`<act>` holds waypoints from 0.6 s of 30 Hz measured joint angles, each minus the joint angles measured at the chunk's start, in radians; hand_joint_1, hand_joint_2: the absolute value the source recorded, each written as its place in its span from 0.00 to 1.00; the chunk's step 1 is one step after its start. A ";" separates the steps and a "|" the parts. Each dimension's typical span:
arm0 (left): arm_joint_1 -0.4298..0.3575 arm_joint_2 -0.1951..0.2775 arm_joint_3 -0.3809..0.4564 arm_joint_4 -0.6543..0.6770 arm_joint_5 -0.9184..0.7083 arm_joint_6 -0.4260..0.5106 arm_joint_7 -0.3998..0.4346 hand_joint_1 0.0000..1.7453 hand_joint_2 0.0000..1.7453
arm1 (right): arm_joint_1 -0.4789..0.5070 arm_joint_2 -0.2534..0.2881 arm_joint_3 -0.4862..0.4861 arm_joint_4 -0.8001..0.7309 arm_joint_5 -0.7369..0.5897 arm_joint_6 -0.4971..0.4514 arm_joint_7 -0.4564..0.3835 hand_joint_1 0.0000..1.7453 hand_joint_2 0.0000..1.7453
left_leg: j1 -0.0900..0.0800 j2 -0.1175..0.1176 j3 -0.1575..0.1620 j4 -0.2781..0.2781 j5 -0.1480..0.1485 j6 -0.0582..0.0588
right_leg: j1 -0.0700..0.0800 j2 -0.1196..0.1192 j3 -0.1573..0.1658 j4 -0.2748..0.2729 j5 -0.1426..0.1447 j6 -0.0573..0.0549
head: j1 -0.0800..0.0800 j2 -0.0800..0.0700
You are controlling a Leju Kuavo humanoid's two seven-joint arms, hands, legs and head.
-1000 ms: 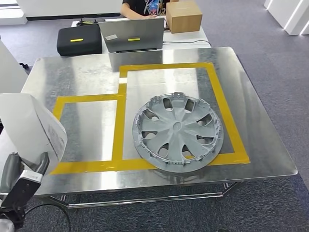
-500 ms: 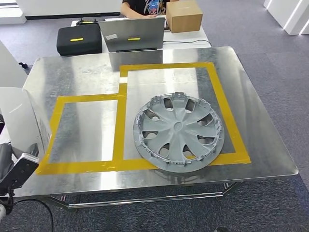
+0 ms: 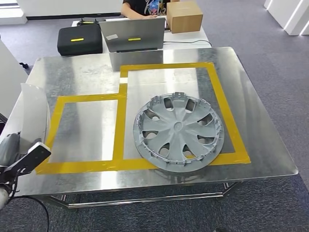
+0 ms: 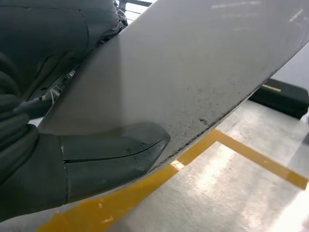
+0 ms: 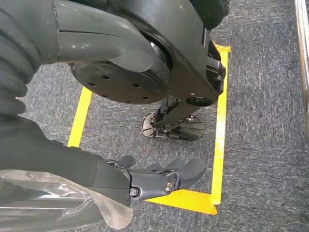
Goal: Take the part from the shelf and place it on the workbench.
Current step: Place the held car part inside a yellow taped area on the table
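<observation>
On the floor of grey carpet stands a metal workbench (image 3: 255, 130), its top marked with yellow tape (image 3: 119, 116) in two adjoining rectangles. Inside the right-hand rectangle a grey hubcap (image 3: 178, 131) lies flat, its near rim overlapping the front strip of tape. Behind the bench a second table carries an open laptop (image 3: 132, 35), a black case (image 3: 79, 39) and a cardboard box (image 3: 184, 16), with a person (image 3: 144, 7) seated beyond them. At the bench's left edge a curved white panel (image 3: 35, 117) is held upright by the left hand (image 3: 14, 150); in the left wrist view the thumb (image 4: 113, 154) is seen pressed against the panel's face just above the tape. The panel is over the left end of the bench; whether it touches the surface cannot be told. The right hand (image 5: 160, 176) hangs over the carpet, fingers extended and apart, nothing held.
</observation>
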 joint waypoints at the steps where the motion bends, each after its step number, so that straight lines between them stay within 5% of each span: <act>1: -0.030 0.004 -0.018 0.024 -0.030 -0.016 0.010 1.00 1.00 | -0.003 0.000 0.002 0.002 0.002 0.002 0.002 0.00 1.00 | 0.000 0.000 0.000 0.000 0.000 0.000 | 0.000 0.000 0.000 0.000 0.001 0.000 | 0.000 0.000; 10: -0.304 -0.022 -0.267 0.252 -0.214 -0.119 0.038 1.00 1.00 | -0.030 0.001 0.025 0.028 0.037 0.031 0.024 0.00 1.00 | -0.001 0.001 -0.003 0.002 0.002 0.001 | 0.000 0.003 -0.002 0.000 0.003 0.001 | 0.000 0.000; 14: -0.340 -0.028 -0.308 0.282 -0.215 -0.119 0.041 0.00 1.00 | -0.028 0.001 0.029 0.035 0.040 0.032 0.026 0.00 0.00 | -0.001 0.002 -0.003 0.002 0.002 0.001 | -0.001 0.004 -0.003 0.000 0.004 0.001 | 0.000 0.000; 17: -0.354 -0.029 -0.328 0.289 -0.214 -0.119 0.041 0.00 1.00 | -0.028 0.001 0.031 0.036 0.045 0.032 0.026 0.00 0.00 | -0.001 0.002 -0.004 0.002 0.002 0.001 | -0.001 0.004 -0.004 0.000 0.004 0.001 | 0.000 0.000; 18: -0.357 -0.030 -0.334 0.290 -0.214 -0.118 0.041 0.00 0.75 | -0.028 0.001 0.031 0.037 0.046 0.032 0.027 0.00 0.00 | -0.001 0.002 -0.004 0.002 0.002 0.001 | -0.001 0.004 -0.004 0.000 0.004 0.001 | 0.000 0.000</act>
